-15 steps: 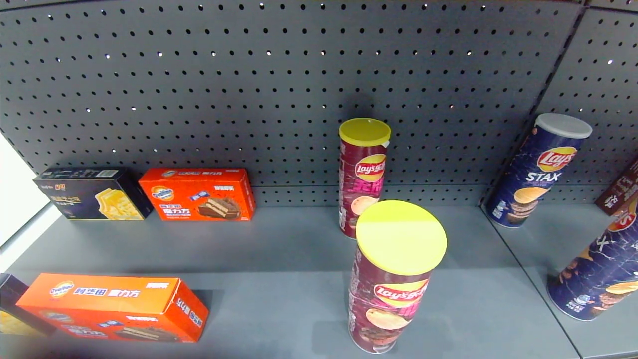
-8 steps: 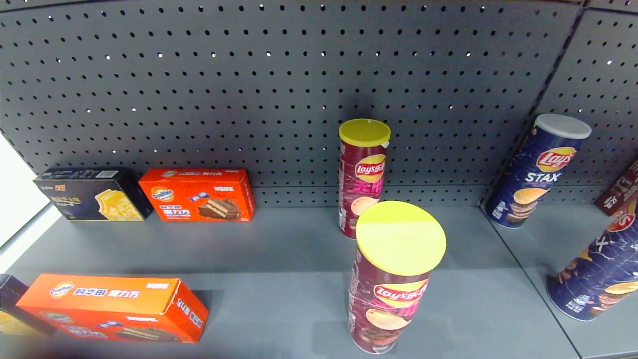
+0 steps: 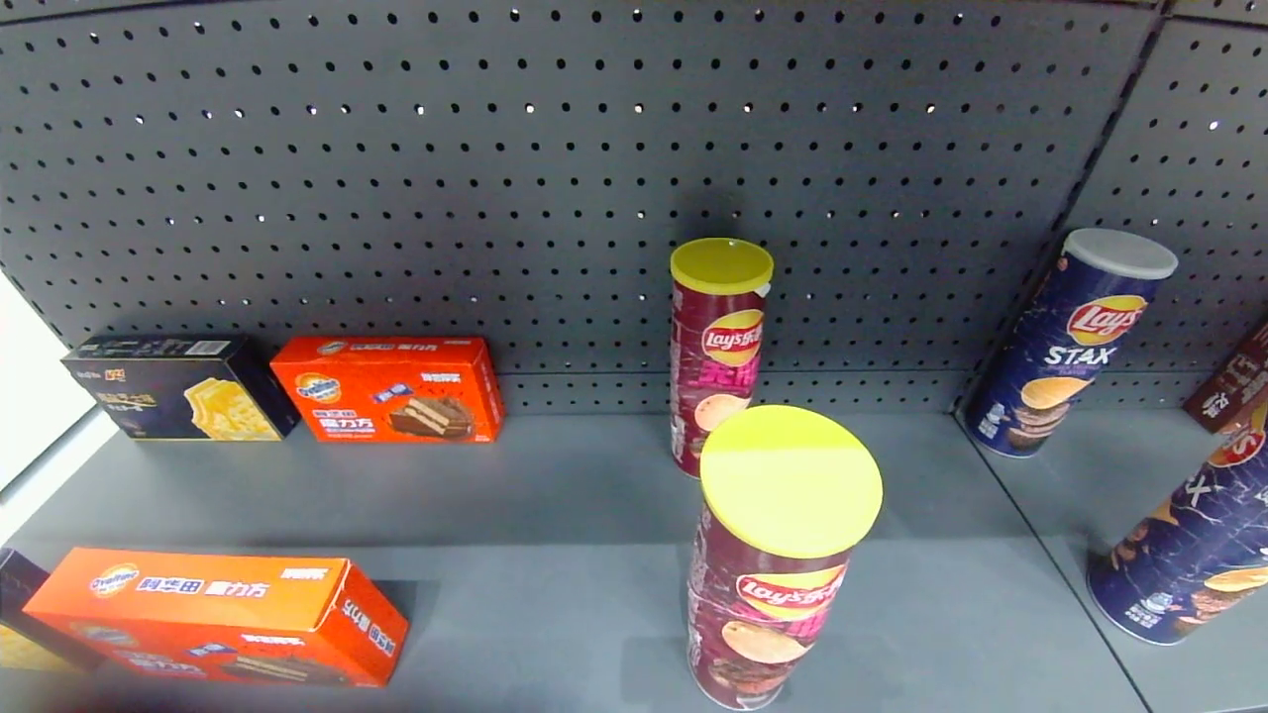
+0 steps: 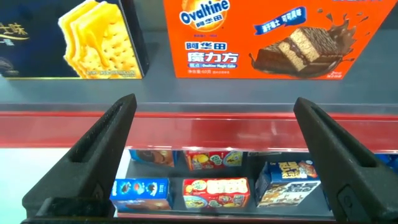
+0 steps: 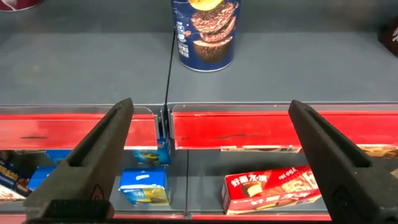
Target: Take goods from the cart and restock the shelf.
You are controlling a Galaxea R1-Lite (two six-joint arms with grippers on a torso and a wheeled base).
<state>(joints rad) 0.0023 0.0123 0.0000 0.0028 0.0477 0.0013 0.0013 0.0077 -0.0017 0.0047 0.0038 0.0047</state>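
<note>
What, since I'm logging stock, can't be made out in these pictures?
Head view: dark box in the near left corner, cut by the edge and hidden behind the orange box.
Head view: near blue chip can, its top cut by the right edge.
Head view: rear maroon can, base hidden by the front can's yellow lid.
Left wrist view: lower-shelf boxes, partly behind the left gripper.

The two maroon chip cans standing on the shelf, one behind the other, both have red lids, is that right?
Not quite: the lids are yellow, not red. The head view shows the front maroon chip can and the rear maroon chip can standing on the shelf, one behind the other, each with a yellow lid.
</note>
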